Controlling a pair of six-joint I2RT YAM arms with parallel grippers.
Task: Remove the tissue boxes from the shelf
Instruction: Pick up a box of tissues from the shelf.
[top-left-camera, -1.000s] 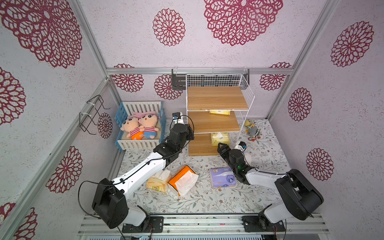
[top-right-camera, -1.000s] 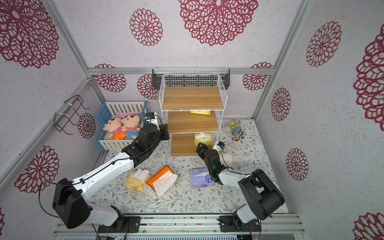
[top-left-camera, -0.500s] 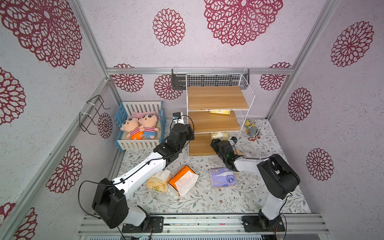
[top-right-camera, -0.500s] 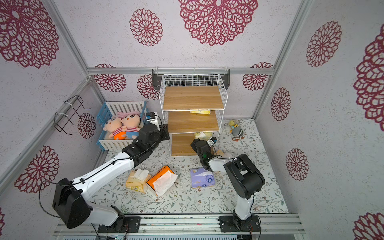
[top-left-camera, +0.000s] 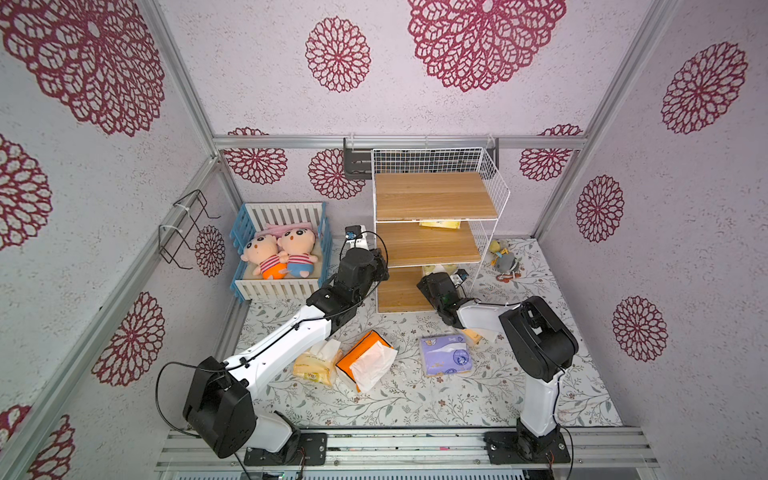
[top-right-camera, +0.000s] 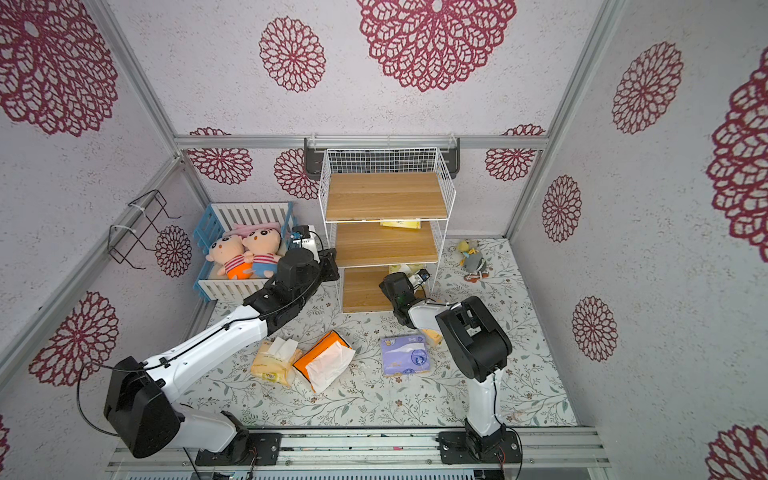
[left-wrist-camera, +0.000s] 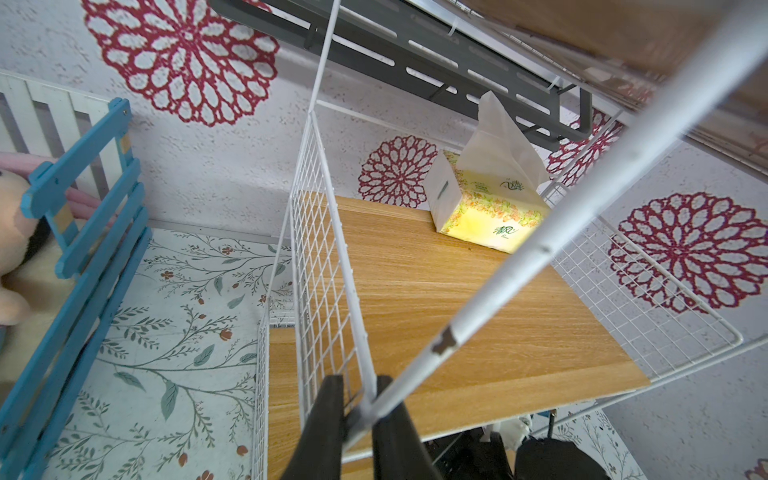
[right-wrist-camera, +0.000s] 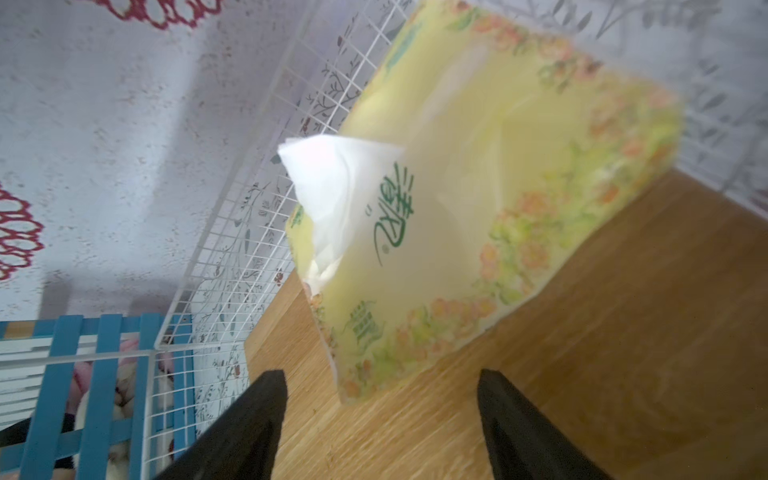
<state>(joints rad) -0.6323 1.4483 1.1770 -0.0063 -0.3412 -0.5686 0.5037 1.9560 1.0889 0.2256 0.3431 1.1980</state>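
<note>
- Tissue boxes (top-left-camera: 444, 355), top views: several lie on the tabletop (top-left-camera: 415, 399). Two sit on the shelf (top-left-camera: 436, 195): a middle-tier pack (top-left-camera: 439, 224) and a bottom-tier pack (top-left-camera: 432, 269).
- Left wrist: the left tool (left-wrist-camera: 359, 380) is clamped on the shelf's wire post, and the middle-tier pack sits in the far corner.
- Right wrist: the right tool (right-wrist-camera: 381, 374) gapes just short of the bottom-tier pack. The pack looks light, soft and slippery-filmed, so pinch across its narrow body, not the loose tissue (right-wrist-camera: 332, 195).

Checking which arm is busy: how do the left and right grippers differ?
The left gripper is shut on the shelf frame; the right gripper is open, empty. Left is beside the middle board; right faces a yellow-green tissue pack on the bottom board. Both are black-fingered.
</note>
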